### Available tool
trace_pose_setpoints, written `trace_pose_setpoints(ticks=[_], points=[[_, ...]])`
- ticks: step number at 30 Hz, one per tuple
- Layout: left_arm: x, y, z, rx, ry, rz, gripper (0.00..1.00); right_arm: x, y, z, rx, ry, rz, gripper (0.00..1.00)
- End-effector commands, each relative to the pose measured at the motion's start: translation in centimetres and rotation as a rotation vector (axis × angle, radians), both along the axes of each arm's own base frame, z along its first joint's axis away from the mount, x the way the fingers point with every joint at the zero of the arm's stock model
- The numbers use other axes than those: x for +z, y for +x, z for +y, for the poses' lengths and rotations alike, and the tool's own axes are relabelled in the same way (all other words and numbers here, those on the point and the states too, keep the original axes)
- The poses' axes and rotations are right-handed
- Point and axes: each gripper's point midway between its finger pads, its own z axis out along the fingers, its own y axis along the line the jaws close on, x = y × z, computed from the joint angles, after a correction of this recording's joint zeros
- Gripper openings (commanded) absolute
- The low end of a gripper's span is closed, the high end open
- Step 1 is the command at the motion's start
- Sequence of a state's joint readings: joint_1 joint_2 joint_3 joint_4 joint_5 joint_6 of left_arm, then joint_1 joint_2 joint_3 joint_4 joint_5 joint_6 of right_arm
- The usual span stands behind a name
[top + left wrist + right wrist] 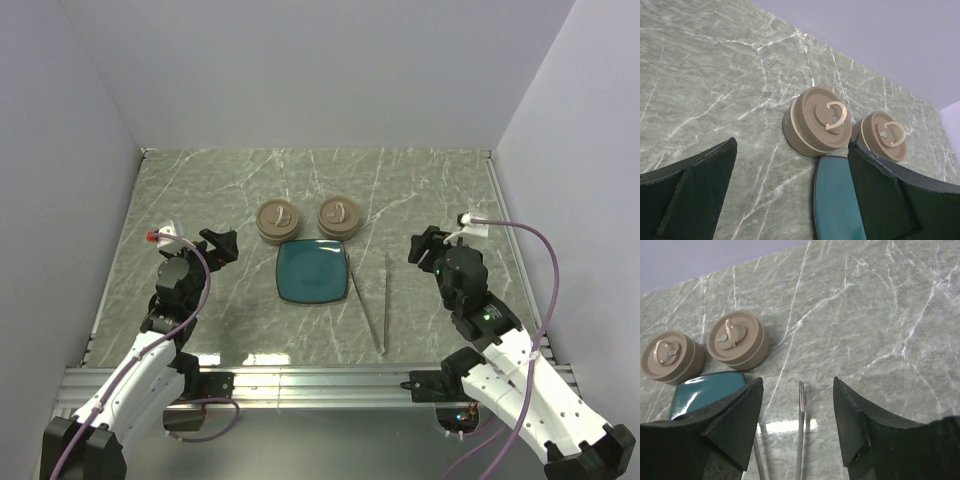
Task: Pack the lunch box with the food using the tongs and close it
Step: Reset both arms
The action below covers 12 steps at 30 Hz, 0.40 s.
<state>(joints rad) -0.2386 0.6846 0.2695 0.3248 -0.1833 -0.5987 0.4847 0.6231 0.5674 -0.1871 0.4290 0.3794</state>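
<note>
green marble, veined in white, carries the whole scene: slender silvery tongs [385, 300] lie flat on the table [200, 190] just right of a dark teal square plate [313, 271]. their two thin arms are joined at the near end and splayed apart toward the far end, clamped on nothing, with the left arm running close along the plate's right edge. behind the plate stand two round tan tubs of the lunch box, the left tub [277, 221] and the right tub [339, 219], side by side with a narrow gap between them, each with its lid on and a curved handle on top. the left gripper [222, 244] is off to the left of the plate, its dark fingers [695, 185] spread wide and nothing between them; its wrist camera looks past them at both tubs and a corner of the plate. the right gripper [424, 246] is to the right of the tongs and apart from them, its fingers [860, 425] parted too, and in the right wrist view one tong arm [800, 430] runs up the marble in the gap between them, untouched. of the food, nothing can be made out in any view.
</note>
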Motion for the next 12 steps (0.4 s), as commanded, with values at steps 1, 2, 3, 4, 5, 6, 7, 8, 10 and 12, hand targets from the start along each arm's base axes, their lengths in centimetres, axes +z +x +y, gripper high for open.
trace_pose_setpoints(ticks=[1,2,3,4,5,6,7,8,10,12], points=[[2.33,0.51,0.38,0.025,-0.015,-0.061,0.99,0.85,0.02,-0.20,-0.017,0.023,-0.034,0.65],[2.38,0.47,0.39,0.025,-0.014,-0.064,0.99,0.82,0.04,-0.19,-0.018,0.023,-0.032,0.65],[2.48,0.45,0.42,0.026,-0.016,-0.067,1.00,0.82,0.04,-0.16,-0.016,0.024,-0.032,0.66],[2.51,0.46,0.45,0.028,-0.014,-0.067,0.99,0.81,0.10,-0.20,-0.019,0.023,-0.032,0.66],[2.36,0.45,0.55,0.034,-0.014,-0.063,1.00,0.70,0.12,-0.17,-0.018,0.022,-0.028,0.65],[2.40,0.49,0.62,0.038,-0.016,-0.063,1.00,0.65,0.13,-0.13,-0.016,0.021,-0.027,0.66],[2.27,0.52,0.69,0.043,-0.016,-0.058,0.99,0.66,0.11,-0.17,-0.018,0.020,-0.025,0.66],[2.12,0.63,0.75,0.048,-0.015,-0.051,1.00,0.66,0.10,-0.13,-0.016,0.020,-0.025,0.65],[1.94,0.74,0.87,0.057,-0.018,-0.042,0.99,0.70,0.09,-0.16,-0.018,0.020,-0.027,0.66],[1.91,0.84,0.89,0.062,-0.020,-0.038,0.99,0.71,0.02,-0.17,-0.017,0.024,-0.029,0.66]])
